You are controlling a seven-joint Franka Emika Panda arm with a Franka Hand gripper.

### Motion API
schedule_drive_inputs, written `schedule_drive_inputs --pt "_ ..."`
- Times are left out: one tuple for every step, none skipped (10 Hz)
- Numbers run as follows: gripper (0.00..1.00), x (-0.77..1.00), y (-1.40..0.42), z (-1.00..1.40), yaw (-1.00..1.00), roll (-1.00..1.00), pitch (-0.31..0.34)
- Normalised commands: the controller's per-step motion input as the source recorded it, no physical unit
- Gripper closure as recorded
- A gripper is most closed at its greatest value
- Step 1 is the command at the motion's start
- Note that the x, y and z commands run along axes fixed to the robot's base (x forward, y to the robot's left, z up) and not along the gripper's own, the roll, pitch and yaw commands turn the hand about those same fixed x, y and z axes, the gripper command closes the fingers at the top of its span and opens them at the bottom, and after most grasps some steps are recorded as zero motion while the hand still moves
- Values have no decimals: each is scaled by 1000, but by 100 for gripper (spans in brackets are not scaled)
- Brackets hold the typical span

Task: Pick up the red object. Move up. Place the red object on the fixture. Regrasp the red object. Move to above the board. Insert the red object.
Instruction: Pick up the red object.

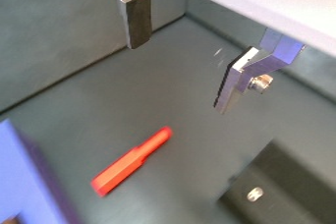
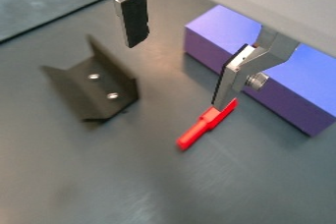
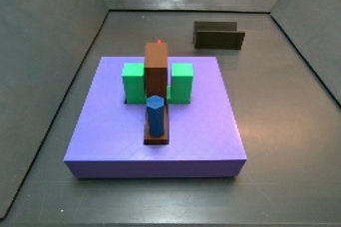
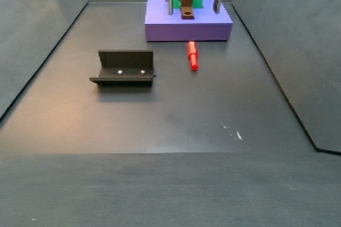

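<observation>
The pincer (image 2: 182, 59) hangs with its jaws spread wide and empty above the red object (image 2: 206, 125), which lies flat on the floor between the fixture (image 2: 92, 88) and the board (image 2: 289, 81).

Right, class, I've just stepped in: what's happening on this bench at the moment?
A single robot arm is about to start a pick-and-insert job. Its claw hangs open above the floor, holding nothing. The red object lies flat on the dark floor, beside the purple board and apart from the fixture, which stands empty. In a side view the board carries green blocks, a brown upright and a blue peg. Nothing has been picked up yet.
</observation>
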Motion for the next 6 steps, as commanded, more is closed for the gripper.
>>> schedule_drive_inputs --pt "0 -300 -623 -743 11 29 -211" --pt "0 -331 -580 -774 0 17 -216" --pt "0 -63 -471 -734 40 0 -150" --pt "0 -57 -469 -731 17 0 -151" --pt "0 -17 -451 -626 46 1 -120" --pt "0 0 -346 -431 111 0 -90"
